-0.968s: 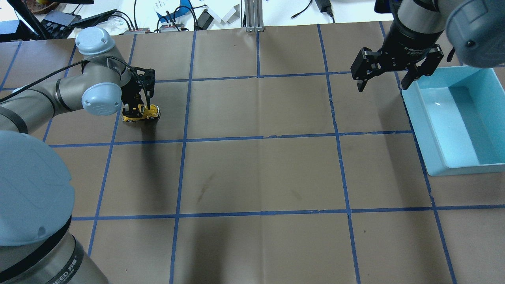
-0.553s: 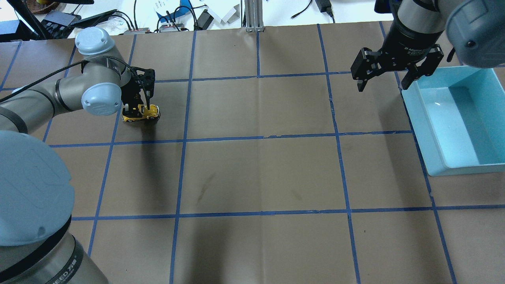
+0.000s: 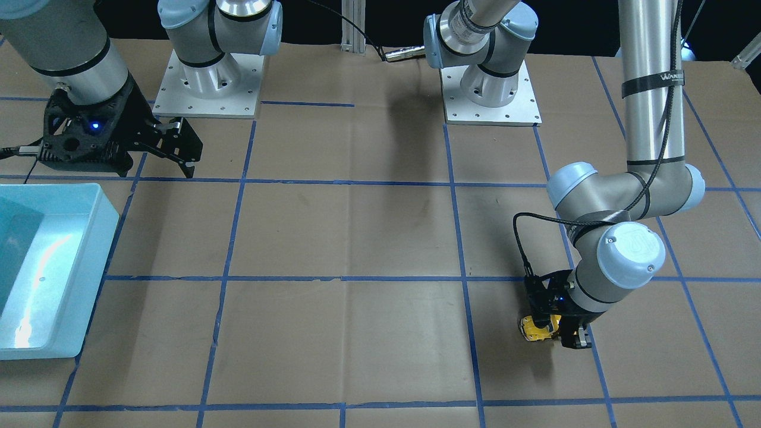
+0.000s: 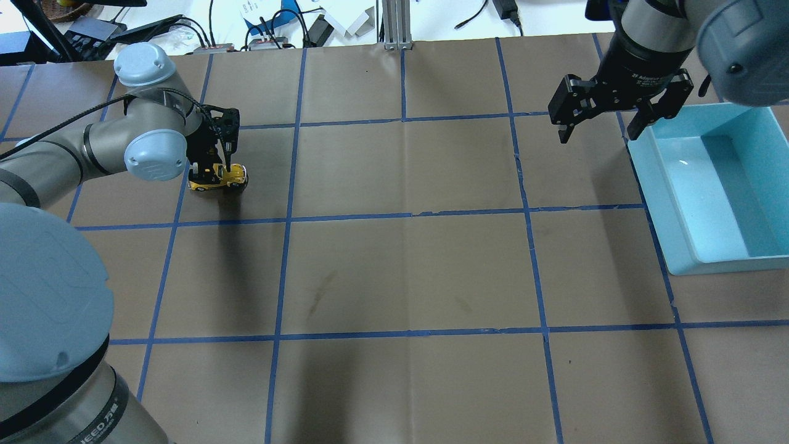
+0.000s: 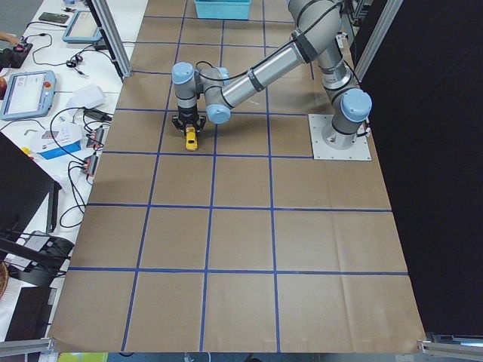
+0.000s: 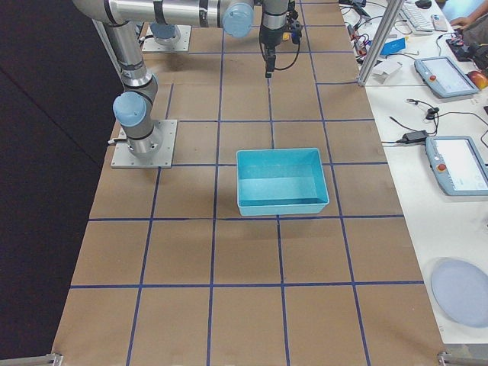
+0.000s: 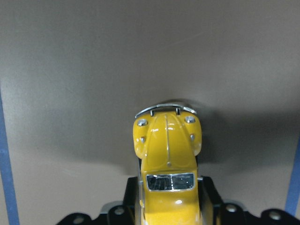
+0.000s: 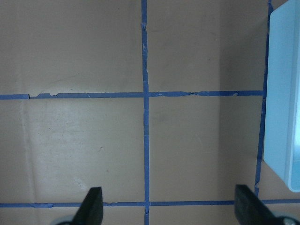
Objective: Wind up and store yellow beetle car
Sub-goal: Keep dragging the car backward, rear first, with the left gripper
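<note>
The yellow beetle car (image 4: 217, 177) stands on the brown table in the far-left grid square. It also shows in the front-facing view (image 3: 537, 330), the left exterior view (image 5: 192, 139) and the left wrist view (image 7: 168, 150). My left gripper (image 4: 219, 165) points straight down and is shut on the car's rear half. The bonnet sticks out ahead of the fingers (image 7: 209, 194). My right gripper (image 4: 596, 134) is open and empty. It hovers above the table just left of the light blue bin (image 4: 709, 262), with its fingertips (image 8: 92, 206) wide apart.
The light blue bin (image 3: 101, 226) is empty and lies at the table's right side in the overhead view. It also shows in the right exterior view (image 6: 282, 204). Blue tape lines grid the brown table. Cables and devices lie beyond the far edge.
My left gripper and the car have shifted slightly to the left along the table. The right arm has not visibly moved.
</note>
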Robot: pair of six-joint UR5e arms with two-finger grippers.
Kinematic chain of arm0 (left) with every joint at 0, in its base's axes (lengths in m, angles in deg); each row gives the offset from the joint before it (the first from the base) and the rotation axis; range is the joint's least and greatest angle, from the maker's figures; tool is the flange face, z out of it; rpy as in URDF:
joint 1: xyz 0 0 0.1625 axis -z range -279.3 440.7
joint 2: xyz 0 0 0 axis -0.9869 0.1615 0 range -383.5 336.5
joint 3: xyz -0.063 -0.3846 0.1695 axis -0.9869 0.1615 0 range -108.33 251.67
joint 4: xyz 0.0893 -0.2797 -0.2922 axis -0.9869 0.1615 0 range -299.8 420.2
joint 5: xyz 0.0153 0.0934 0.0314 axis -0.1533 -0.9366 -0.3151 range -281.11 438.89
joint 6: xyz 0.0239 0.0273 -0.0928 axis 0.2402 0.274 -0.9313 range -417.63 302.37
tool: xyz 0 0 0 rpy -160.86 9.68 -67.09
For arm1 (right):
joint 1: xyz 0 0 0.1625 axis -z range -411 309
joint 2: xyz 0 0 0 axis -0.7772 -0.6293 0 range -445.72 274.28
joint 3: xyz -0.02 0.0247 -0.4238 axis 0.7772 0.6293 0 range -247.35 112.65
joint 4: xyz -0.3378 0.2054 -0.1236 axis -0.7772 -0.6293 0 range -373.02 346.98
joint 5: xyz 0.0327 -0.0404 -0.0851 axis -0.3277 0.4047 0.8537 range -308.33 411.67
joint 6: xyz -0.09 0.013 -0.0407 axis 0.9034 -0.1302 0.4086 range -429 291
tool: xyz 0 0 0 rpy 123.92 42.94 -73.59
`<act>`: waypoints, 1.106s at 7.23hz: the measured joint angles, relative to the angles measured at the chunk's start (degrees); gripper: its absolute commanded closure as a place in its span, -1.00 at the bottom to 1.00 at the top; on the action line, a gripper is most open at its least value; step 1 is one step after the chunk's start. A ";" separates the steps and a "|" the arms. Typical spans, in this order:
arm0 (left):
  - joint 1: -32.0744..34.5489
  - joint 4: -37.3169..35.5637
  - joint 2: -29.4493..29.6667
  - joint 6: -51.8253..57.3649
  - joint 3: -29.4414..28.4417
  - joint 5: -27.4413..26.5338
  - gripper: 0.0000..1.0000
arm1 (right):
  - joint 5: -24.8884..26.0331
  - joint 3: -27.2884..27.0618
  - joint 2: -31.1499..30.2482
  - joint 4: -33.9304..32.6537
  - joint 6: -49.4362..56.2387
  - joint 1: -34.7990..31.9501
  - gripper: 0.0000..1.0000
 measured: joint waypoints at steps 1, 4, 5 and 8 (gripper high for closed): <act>-0.33 -0.02 0.03 0.34 -0.02 0.01 1.00 | 0.00 0.00 0.00 0.00 0.00 0.00 -1.00; -0.59 -0.04 0.05 0.82 -0.08 -0.05 1.00 | -0.03 0.00 0.08 0.04 0.00 0.00 -1.00; -0.60 -0.04 0.05 0.86 -0.08 -0.07 1.00 | 0.00 0.00 0.08 0.02 0.00 0.01 -1.00; -0.61 -0.04 0.09 0.90 -0.09 -0.08 1.00 | 0.03 0.00 0.06 0.00 0.00 0.06 -1.00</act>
